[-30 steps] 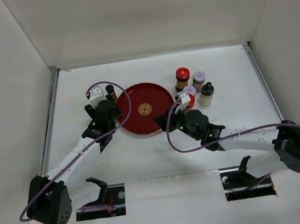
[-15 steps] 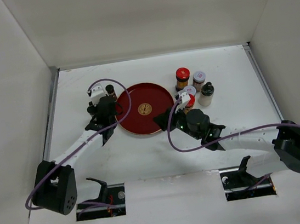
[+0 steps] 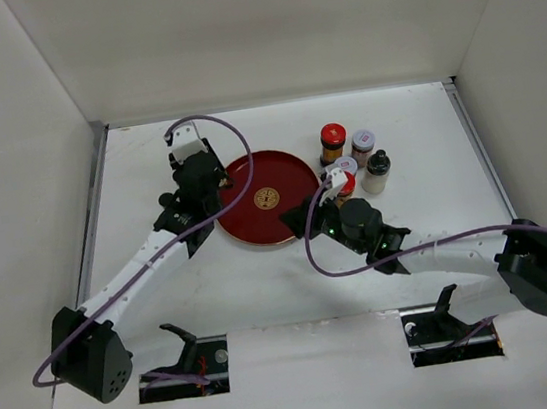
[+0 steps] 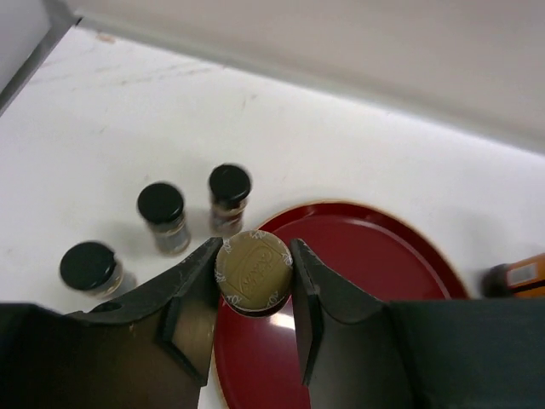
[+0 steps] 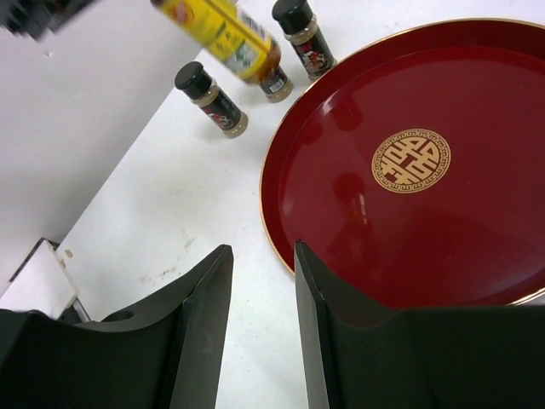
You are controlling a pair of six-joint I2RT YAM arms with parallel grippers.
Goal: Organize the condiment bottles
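My left gripper is shut on a yellow bottle with a gold cap and holds it above the left rim of the round dark-red tray. In the top view that gripper hides the bottle. The right wrist view shows the held bottle tilted. Three slim dark-capped bottles stand on the table left of the tray. My right gripper is open and empty, well above the table by the tray's right rim. Red-lidded and white-lidded jars and a black-capped pale bottle stand right of the tray.
The tray holds nothing in these views. White walls enclose the table on the left, back and right. The right arm lies across the near right of the table.
My left gripper has moved away from me and to the right, from beside the tray's left edge to over its left rim, with the bottle in it. The right arm has not moved.
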